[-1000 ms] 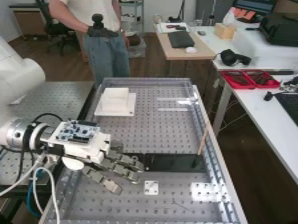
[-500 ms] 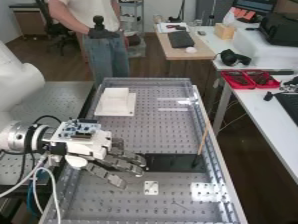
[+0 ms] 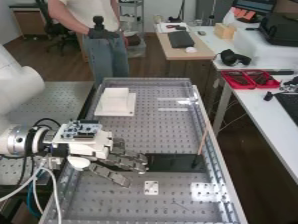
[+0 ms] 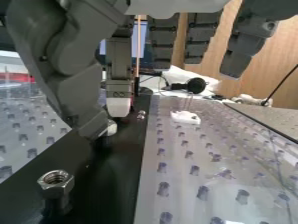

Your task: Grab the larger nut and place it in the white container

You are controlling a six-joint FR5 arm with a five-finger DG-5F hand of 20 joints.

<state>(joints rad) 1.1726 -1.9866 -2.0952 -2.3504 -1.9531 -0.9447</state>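
We've got a shiny metal nut (image 4: 56, 183) & a smooth, semi-gloss blk strip (image 4: 110, 165). To us, the white container (image 3: 116, 95) & hand (image 3: 120, 162) look like matt plastic, the bench top (image 3: 126, 204) smooth w/ glossy patches, the stick (image 3: 203, 141) wood.

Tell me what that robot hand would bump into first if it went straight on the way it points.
Probably the black strip: the hand slants down toward it. Height is hard to judge; skimming above, it might meet the thin stick.

2 views share the black plate (image 3: 174, 163): high slants down from afar, wrist looks closely along it.
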